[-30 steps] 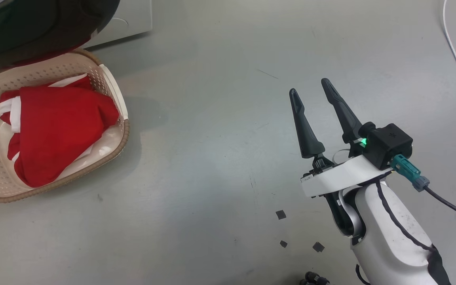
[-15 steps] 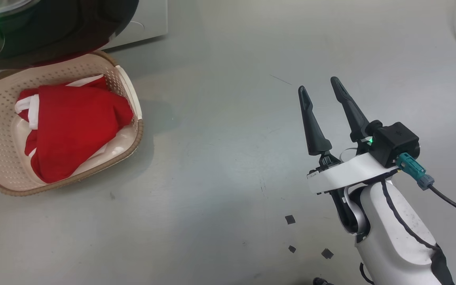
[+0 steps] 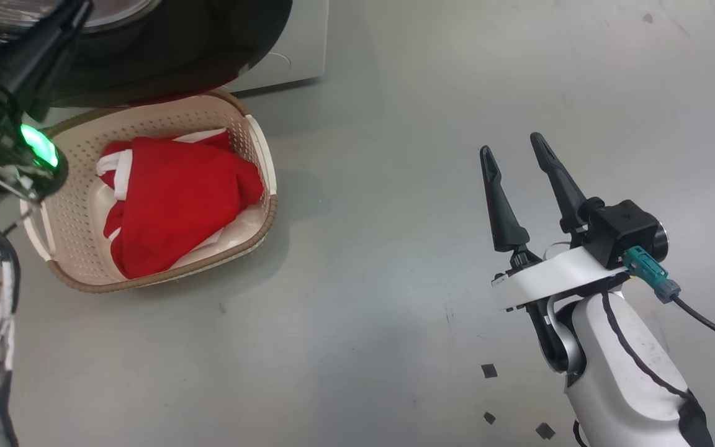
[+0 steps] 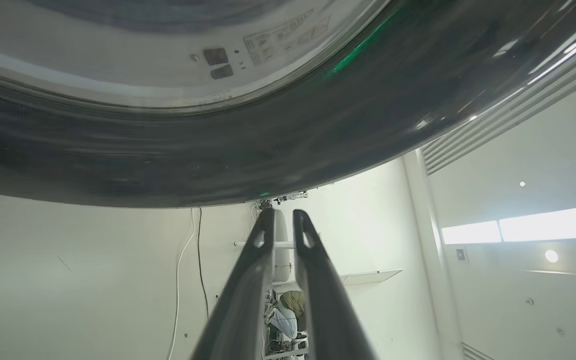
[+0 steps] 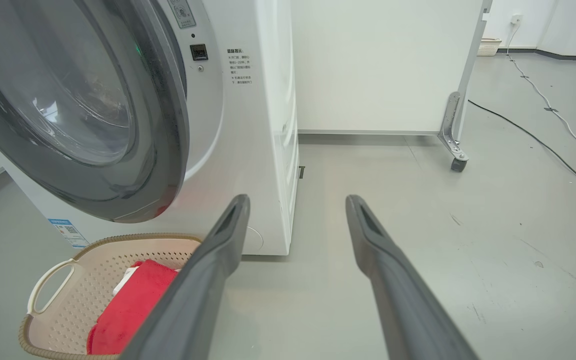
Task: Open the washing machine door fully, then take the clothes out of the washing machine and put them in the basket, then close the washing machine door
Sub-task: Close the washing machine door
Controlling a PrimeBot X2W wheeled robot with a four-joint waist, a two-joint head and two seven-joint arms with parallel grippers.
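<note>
The washing machine door (image 3: 208, 43), a glossy black ring around clear glass, stands swung out over the far rim of the cream basket (image 3: 258, 155). Red clothes (image 3: 177, 205) with white trim lie in the basket. My left gripper (image 4: 283, 214) sits in front of the door's black ring (image 4: 268, 150), fingers barely parted with nothing between them. In the head view its dark fingers (image 3: 53, 43) point up at the door. My right gripper (image 3: 512, 145) hovers open and empty over bare floor, right of the basket. The right wrist view shows the white washing machine (image 5: 253, 125), its door (image 5: 158, 125) and the basket (image 5: 48, 300).
A white partition on a castor (image 5: 455, 162) stands right of the machine. Black and white cables (image 5: 543, 90) run across the floor beyond it. Small black tape bits (image 3: 489, 370) lie on the grey floor near my right arm.
The head camera has turned, so basket and door sit further right in the picture. My left arm has come into view at the left, and its fingers have parted slightly.
</note>
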